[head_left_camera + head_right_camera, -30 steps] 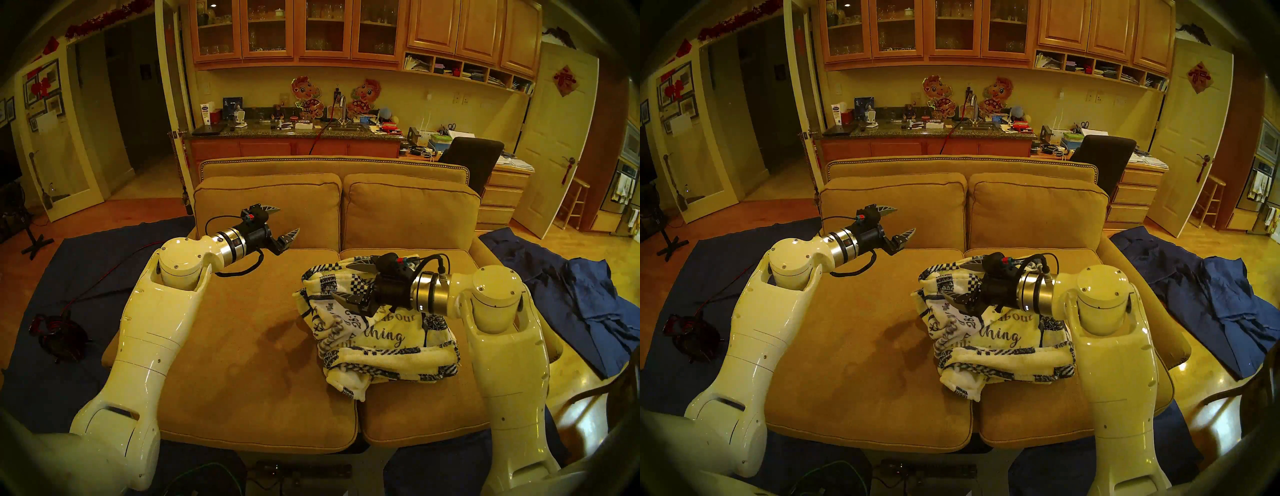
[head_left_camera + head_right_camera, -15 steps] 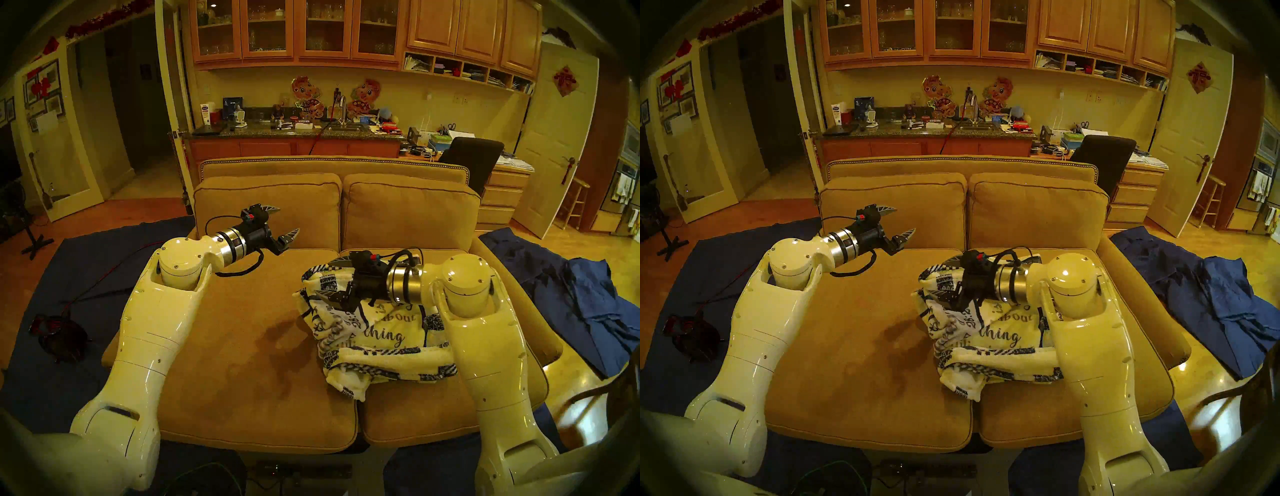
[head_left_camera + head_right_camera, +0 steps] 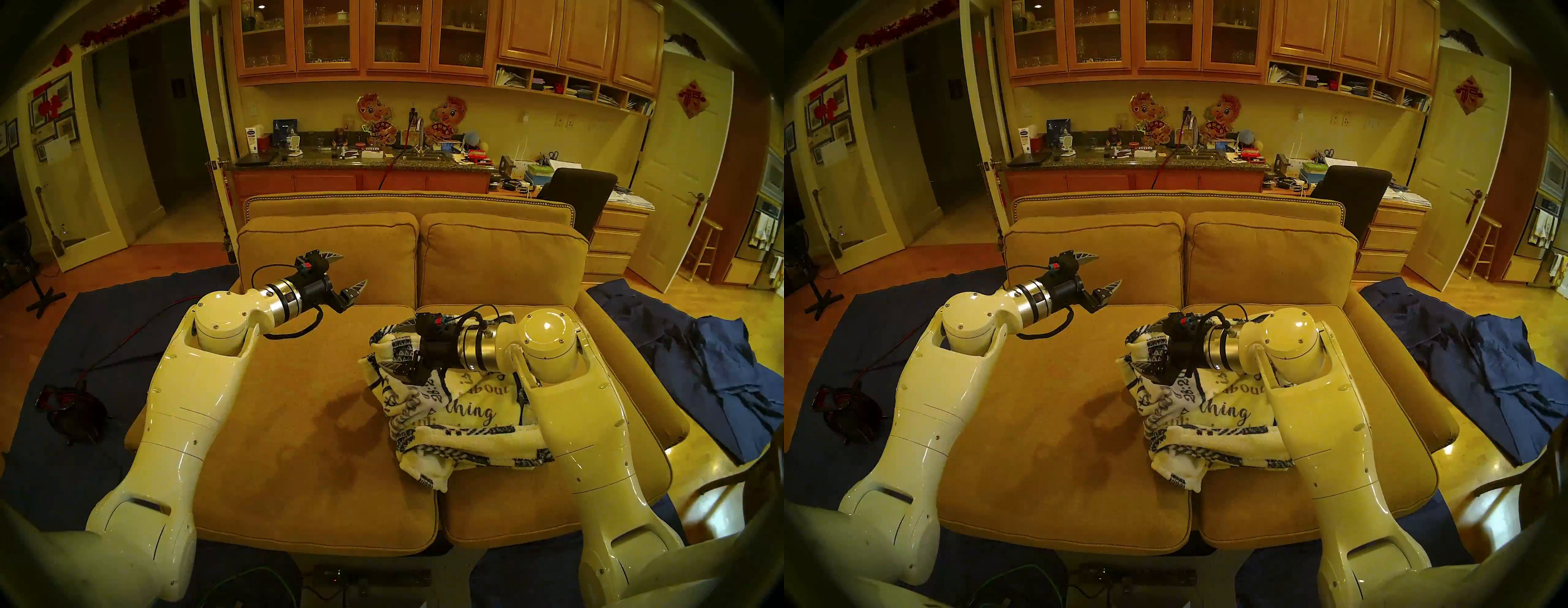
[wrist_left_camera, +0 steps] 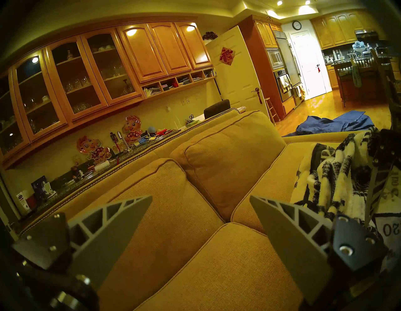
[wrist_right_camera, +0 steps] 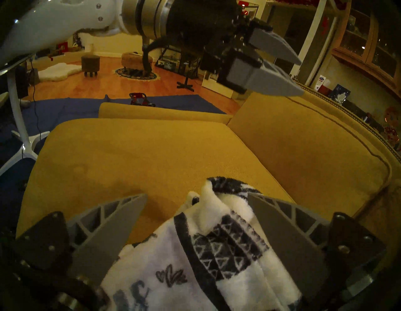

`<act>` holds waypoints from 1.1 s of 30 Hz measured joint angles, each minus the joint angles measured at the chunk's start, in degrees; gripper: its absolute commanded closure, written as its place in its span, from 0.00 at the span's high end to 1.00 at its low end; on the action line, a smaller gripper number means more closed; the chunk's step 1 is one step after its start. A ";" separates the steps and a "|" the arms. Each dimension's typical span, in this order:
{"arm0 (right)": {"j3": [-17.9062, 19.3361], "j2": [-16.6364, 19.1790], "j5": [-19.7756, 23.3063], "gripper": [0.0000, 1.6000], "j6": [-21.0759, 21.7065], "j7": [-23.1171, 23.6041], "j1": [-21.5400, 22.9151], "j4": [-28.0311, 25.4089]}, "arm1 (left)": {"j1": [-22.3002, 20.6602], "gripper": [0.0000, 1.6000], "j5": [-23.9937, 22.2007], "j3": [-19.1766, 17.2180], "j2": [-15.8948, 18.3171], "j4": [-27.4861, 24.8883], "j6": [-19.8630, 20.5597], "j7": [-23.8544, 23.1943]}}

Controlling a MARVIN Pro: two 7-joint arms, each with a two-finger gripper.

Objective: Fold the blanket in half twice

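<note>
The blanket (image 3: 462, 416) is a cream and navy fleece with printed lettering. It lies crumpled on the sofa's right seat cushion (image 3: 509, 501) and also shows in the other head view as the blanket (image 3: 1216, 420). My right gripper (image 3: 392, 344) is open and tilted down over the heap's far left edge. In the right wrist view the right gripper (image 5: 197, 195) has the blanket (image 5: 217, 260) lying between and under its spread fingers, with no grip visible. My left gripper (image 3: 353, 268) hangs open and empty above the left seat cushion, near the back cushion. The left wrist view shows the left gripper (image 4: 200, 197) wide apart.
The tan two-seat sofa (image 3: 322, 424) has back cushions (image 3: 326, 259) close behind the left gripper. Dark blue cloths (image 3: 700, 365) lie on the floor to the right, and more blue cloth (image 3: 63, 339) to the left. A red cable reel (image 3: 72, 412) sits there too.
My right arm has swung leftward and its open gripper has tipped down onto the blanket's far left edge. The left arm and the blanket have stayed still.
</note>
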 measured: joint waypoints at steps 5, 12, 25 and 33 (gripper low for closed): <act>-1.00 -0.07 -0.91 0.79 -0.14 -0.17 1.12 1.98 | 0.00 1.00 0.03 -0.02 -0.02 0.00 0.00 -0.02; -2.35 -0.81 -2.08 0.81 -0.33 -0.57 3.22 5.13 | 0.00 1.00 0.06 -0.05 -0.05 0.00 0.00 -0.04; -3.94 -1.85 -3.71 0.93 -0.29 -1.04 6.60 8.36 | 0.00 1.00 0.13 -0.12 -0.09 0.00 0.00 -0.08; -4.05 -1.95 -4.93 0.90 1.10 -1.16 8.14 9.16 | 0.00 1.00 0.17 -0.17 -0.13 0.00 0.00 -0.11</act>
